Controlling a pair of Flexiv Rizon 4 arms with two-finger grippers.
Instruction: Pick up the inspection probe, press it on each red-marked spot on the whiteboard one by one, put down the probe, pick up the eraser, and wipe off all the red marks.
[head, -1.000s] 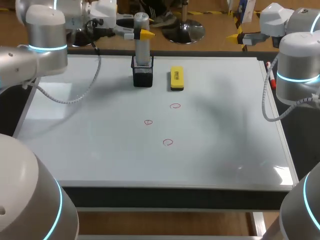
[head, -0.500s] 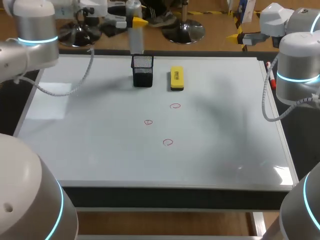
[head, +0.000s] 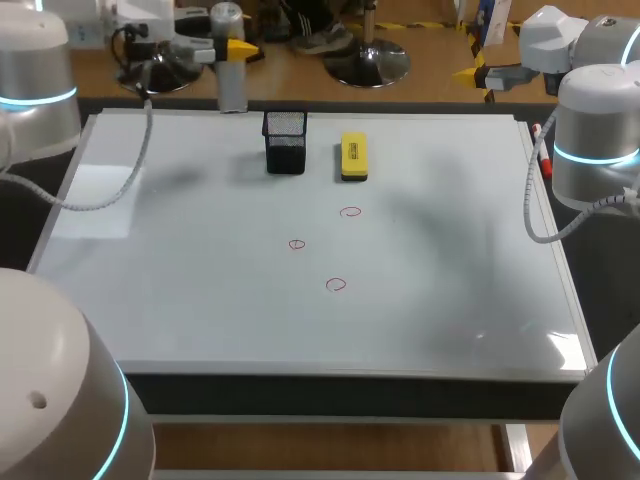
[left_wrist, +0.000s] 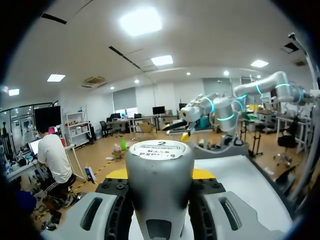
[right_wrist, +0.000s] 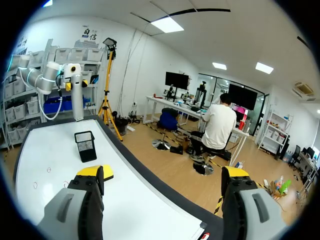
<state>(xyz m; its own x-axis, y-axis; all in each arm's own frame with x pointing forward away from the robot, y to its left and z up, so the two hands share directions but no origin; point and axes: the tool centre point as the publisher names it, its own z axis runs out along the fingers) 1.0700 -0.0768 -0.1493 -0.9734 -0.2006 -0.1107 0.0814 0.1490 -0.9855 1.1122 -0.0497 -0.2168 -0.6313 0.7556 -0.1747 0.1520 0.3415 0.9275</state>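
Note:
The grey cylindrical probe (head: 230, 62) hangs upright over the whiteboard's (head: 200, 290) far edge, left of the black mesh holder (head: 285, 141). My left gripper (head: 226, 50) is shut on it; in the left wrist view the probe (left_wrist: 160, 175) fills the space between the yellow fingertips (left_wrist: 116, 173). The yellow eraser (head: 354, 157) lies right of the holder. Three small red circles (head: 350, 212), (head: 297, 244), (head: 336, 284) are drawn mid-board. My right gripper (head: 492, 72) is off the far right corner, open and holding nothing (right_wrist: 162, 172). From there the probe (right_wrist: 76, 95) and holder (right_wrist: 85, 145) show far ahead.
A red marker pen (head: 541, 150) lies along the whiteboard's right edge, below my right arm (head: 595, 130). The holder and eraser stand close together near the far edge.
My left gripper has lifted the probe out of the black holder and carried it left and farther back. The right arm has not moved.

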